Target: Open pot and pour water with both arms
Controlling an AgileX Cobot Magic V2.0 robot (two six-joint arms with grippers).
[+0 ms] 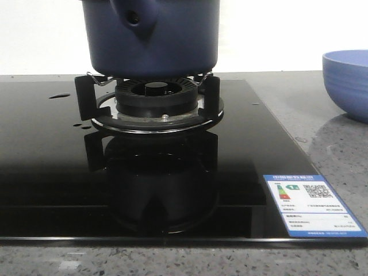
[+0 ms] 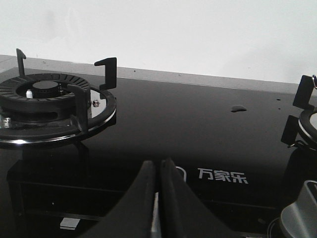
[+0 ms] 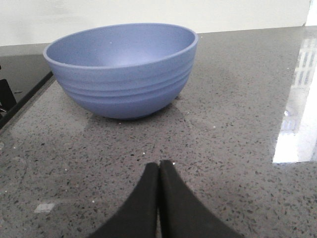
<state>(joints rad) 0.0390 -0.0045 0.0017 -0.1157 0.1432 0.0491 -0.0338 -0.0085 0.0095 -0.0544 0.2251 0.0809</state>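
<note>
You see the pot point(image 1: 150, 37) on the burner point(image 1: 154, 98), drops point(image 1: 59, 96) on the hob point(image 1: 52, 172), the bowl point(image 3: 121, 69) on the tabletop point(image 3: 237, 124), both tools point(image 2: 158, 171) point(image 3: 158, 171) closed, holding nothing.

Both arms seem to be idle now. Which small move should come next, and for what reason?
Probably open the left gripper and raise it toward the pot. The pot sits on the burner stand, and neither gripper touches it: the left one hangs over the black cooktop, the right gripper faces the blue bowl. Both have their jaws shut on nothing.
</note>
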